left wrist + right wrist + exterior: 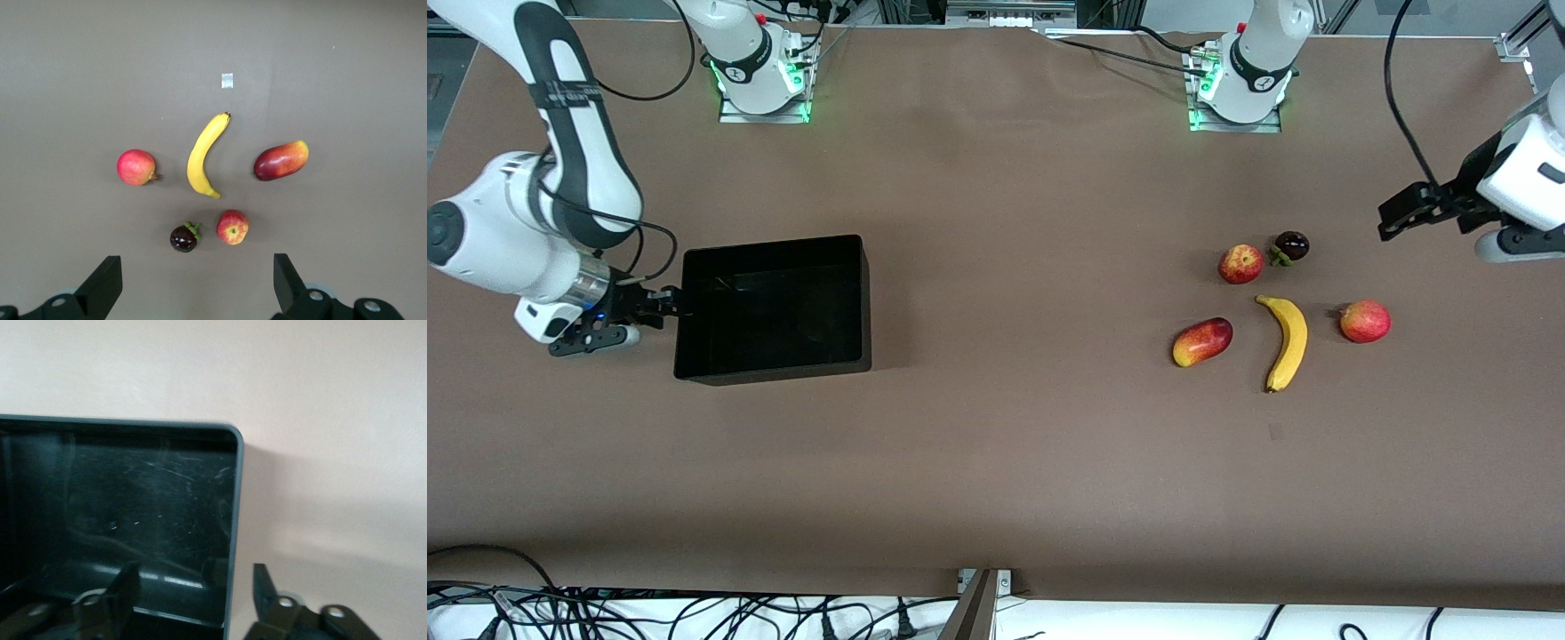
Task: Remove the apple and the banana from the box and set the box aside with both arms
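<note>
Box (774, 307) wall sits between parted fingers of right gripper (640, 316), unclamped, at right arm's table end. Left gripper (1414, 213) waits, fingers apart, above fruit.

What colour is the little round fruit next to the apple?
Dark purple, nearly black, with a green stem cap: the little fruit beside the apple. Left wrist view shows it best.

The box (774, 307) looked like glossy black plastic, its floor finely scratched and catching pale reflections. The table (996, 462) wore a matt brown covering, smooth apart from faint creases. The banana (1288, 340) had smooth, dull yellow skin; the apple (1240, 264) looked smooth with a slight sheen.
</note>
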### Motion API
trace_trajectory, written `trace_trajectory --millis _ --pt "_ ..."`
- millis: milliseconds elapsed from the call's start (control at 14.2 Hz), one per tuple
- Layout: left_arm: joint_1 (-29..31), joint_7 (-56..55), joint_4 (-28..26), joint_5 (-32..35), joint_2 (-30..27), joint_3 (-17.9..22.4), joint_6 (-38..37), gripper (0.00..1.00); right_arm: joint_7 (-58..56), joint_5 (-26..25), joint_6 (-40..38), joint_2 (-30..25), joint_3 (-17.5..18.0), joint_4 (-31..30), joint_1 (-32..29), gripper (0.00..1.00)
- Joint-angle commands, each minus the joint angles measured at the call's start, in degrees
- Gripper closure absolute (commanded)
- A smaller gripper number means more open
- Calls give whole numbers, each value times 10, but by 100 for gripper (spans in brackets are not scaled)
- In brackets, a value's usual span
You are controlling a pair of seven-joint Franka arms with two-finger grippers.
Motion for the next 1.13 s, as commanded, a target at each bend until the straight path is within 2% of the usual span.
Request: trace_trajectory --millis 0,211,492,633,844,1055 --pt "-2 -26 27 0 0 -15 -21 0 9 -25 -118 -2 1 92 3 0" --pt "-2 -26 28 -1 -3 -16 -32 0 89 -66 -205 -29 6 139 33 0" --pt "3 -17 31 -9 -1 -15 -28 0 104 -75 -286 -123 6 138 46 0" --pt "3 19 28 -9 4 -15 -30 0 123 -100 -318 -169 20 129 46 0" --pt "4 36 35 -24 4 -15 -31 0 165 -117 -340 -221 46 106 46 0" --pt "4 32 43 -29 4 -15 -32 0 163 -118 -340 -230 48 106 46 0"
